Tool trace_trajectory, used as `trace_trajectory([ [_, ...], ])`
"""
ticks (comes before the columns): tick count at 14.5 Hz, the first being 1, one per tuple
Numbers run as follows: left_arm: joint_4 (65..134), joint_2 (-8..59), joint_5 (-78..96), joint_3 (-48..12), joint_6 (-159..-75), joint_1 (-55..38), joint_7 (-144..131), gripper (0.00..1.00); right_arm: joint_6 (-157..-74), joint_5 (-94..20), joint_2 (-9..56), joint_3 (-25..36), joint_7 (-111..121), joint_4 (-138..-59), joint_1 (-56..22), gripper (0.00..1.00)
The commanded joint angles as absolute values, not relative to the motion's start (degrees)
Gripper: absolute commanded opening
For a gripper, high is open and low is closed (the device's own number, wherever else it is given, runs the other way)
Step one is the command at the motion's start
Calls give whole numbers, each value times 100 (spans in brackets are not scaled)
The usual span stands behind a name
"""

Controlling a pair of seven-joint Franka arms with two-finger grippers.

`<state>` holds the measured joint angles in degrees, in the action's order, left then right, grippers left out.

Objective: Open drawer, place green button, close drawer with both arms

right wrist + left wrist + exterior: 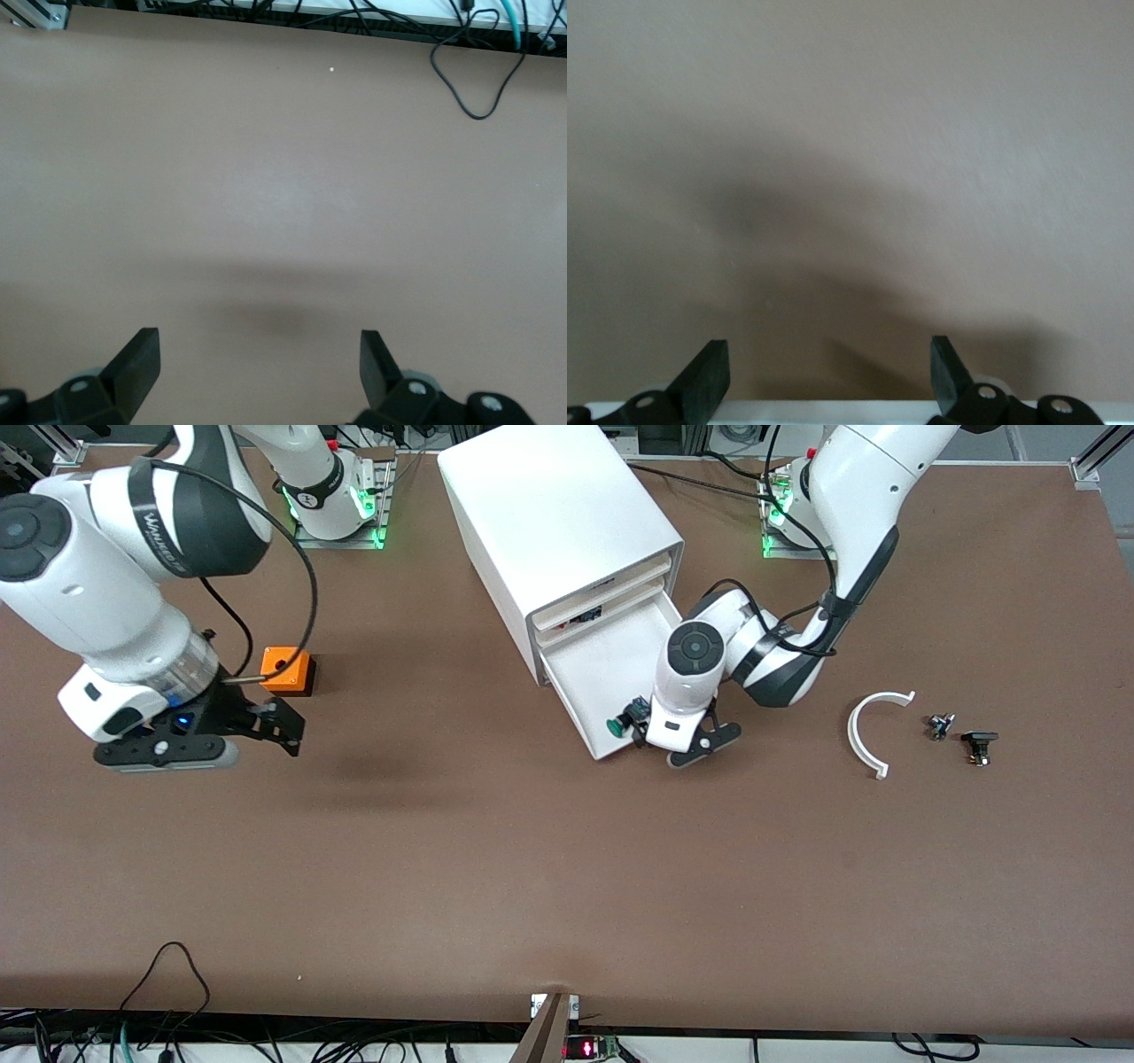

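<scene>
The right arm (pixel 115 593) carries a black band with white lettering, too skewed to read for certain. The cabinet (pixel 558 531) stands near the table's edge by the robot bases, about midway along it. Its lowest drawer (pixel 598 669) is pulled out, long axis running toward the front camera. The button (pixel 620 723) lies in the drawer's outer corner, green cap pointing toward the right arm's end. The left gripper (pixel 687 744) is at the drawer's front corner, jaws wide apart and empty. The right gripper (pixel 275 726) hovers over bare table beside the orange box (pixel 287 670), jaws spread, holding nothing.
</scene>
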<state>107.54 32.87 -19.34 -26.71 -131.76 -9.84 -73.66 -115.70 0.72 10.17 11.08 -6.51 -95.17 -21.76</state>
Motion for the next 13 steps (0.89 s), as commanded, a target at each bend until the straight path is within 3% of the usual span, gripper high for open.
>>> trace_trajectory([
  [1, 10951, 3252, -2021, -2952, -13157, -923, -7418, 100, -11795, 9, 388, 1265, -273, -10274, -2188, 100],
  [11, 11346, 3261, -1547, -3717, -13122, -984, -7550, 100, -10881, 26, -404, 1740, -246, -10327, -2162, 100],
  [12, 11364, 3261, -1495, -3770, -13131, -1002, -7541, 100, -10785, 52, -439, 1558, -255, -10318, -1849, 100],
  [13, 11373, 3261, -1433, -3814, -13122, -1002, -7541, 100, -10723, 53, -474, 981, -255, -10310, -1332, 100],
])
